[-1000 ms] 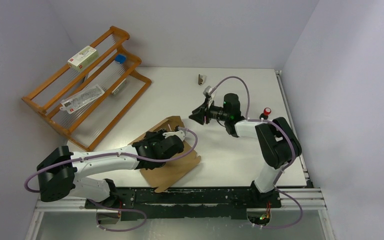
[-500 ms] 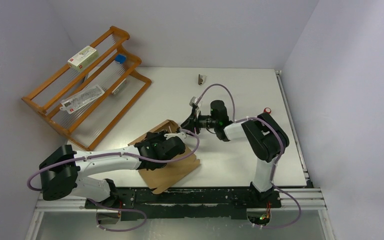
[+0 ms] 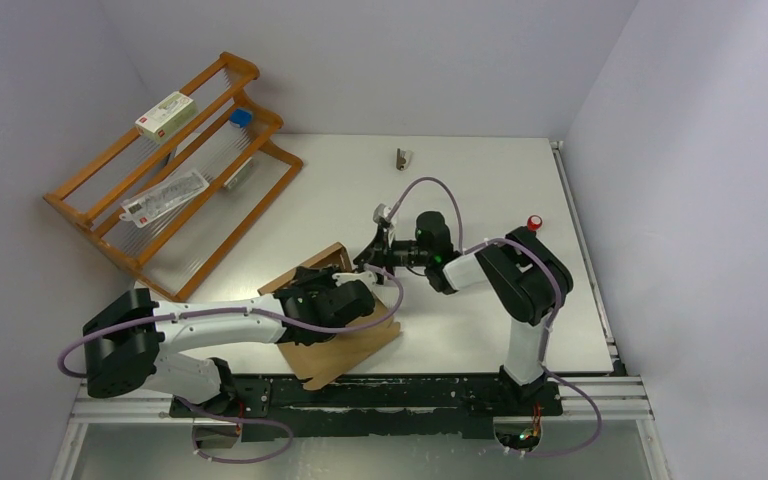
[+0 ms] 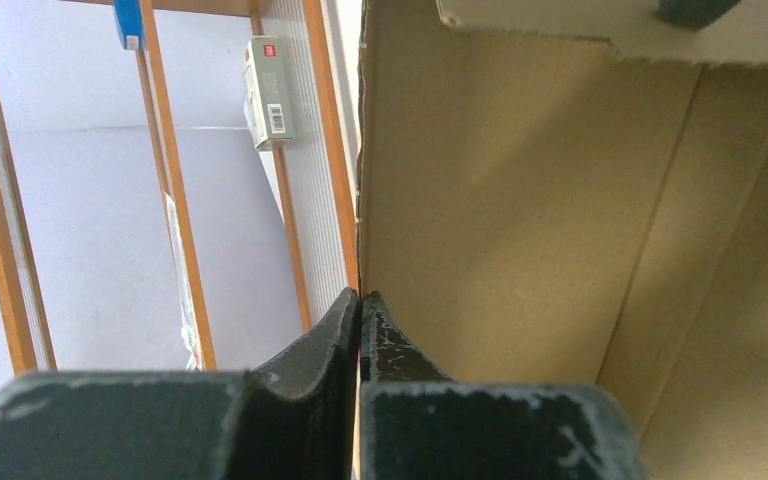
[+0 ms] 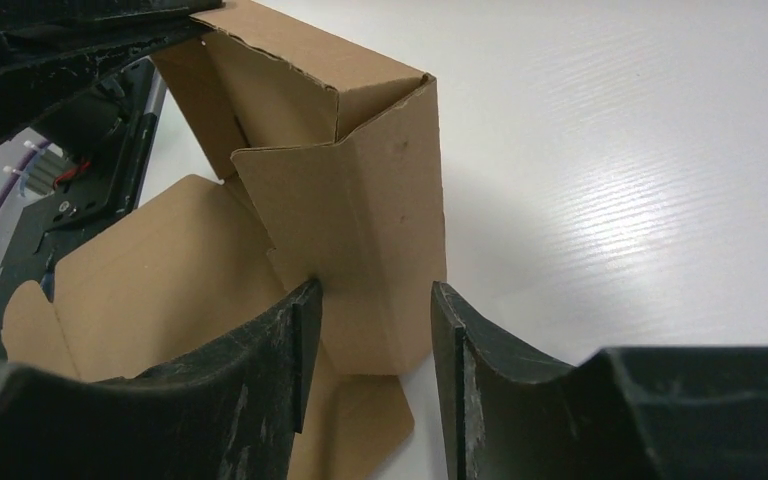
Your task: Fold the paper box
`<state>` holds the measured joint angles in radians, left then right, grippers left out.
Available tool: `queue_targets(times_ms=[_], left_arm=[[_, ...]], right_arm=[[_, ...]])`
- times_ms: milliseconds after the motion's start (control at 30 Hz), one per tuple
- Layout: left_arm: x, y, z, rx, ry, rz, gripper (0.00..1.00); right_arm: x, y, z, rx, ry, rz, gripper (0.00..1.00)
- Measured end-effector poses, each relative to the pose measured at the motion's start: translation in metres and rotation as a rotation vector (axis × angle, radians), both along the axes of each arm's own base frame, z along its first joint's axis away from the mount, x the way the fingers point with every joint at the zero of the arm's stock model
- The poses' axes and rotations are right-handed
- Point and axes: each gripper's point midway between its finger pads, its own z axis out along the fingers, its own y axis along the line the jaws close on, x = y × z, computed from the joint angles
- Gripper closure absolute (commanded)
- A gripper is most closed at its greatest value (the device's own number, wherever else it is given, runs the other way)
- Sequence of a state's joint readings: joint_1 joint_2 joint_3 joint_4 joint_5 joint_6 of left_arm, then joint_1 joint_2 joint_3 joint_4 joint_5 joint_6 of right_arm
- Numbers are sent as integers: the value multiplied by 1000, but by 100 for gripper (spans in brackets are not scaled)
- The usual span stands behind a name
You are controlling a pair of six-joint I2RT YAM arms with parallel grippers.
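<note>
The paper box (image 3: 348,345), brown cardboard and partly folded, lies near the table's front edge with one wall raised. My left gripper (image 4: 360,297) is shut on the thin edge of that raised wall (image 4: 510,200). From the right, my right gripper (image 5: 370,325) stands open and low over the table. An upright folded corner flap (image 5: 360,200) sits between its fingers (image 5: 295,340); I cannot tell whether they touch it. In the top view the right gripper (image 3: 368,258) is at the box's far right corner.
A wooden rack (image 3: 170,170) stands at the back left, holding a white carton with red print (image 3: 165,113) and other small packs. A small dark object (image 3: 401,158) lies at the table's back edge. A red-capped item (image 3: 535,222) sits beside the right arm.
My right arm has swung left and down to the box's corner, and its jaws have widened a little. The left gripper and box have shifted slightly towards the near edge.
</note>
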<state>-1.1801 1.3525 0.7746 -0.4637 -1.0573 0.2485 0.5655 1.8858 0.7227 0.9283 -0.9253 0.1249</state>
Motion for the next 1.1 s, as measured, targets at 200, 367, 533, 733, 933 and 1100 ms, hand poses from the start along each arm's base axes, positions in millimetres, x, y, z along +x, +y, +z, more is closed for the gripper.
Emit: queue_targets(times_ms=[200, 367, 533, 733, 933, 1100], left_arm=[[-2, -1, 0, 6, -3, -9, 95], [-3, -3, 0, 12, -2, -18, 95], [-4, -3, 0, 23, 2, -25, 95], [-7, -5, 0, 25, 5, -40, 95], [-14, -11, 0, 3, 19, -85, 95], [-18, -15, 1, -11, 30, -117, 95]], right_arm=[[-5, 5, -9, 5, 16, -13, 51], [-9, 9, -16, 7, 23, -40, 54], [-7, 14, -17, 14, 1, -83, 59], [-3, 12, -19, 21, -20, -156, 63], [-1, 11, -19, 32, -38, -197, 62], [0, 12, -19, 32, -48, -217, 63]])
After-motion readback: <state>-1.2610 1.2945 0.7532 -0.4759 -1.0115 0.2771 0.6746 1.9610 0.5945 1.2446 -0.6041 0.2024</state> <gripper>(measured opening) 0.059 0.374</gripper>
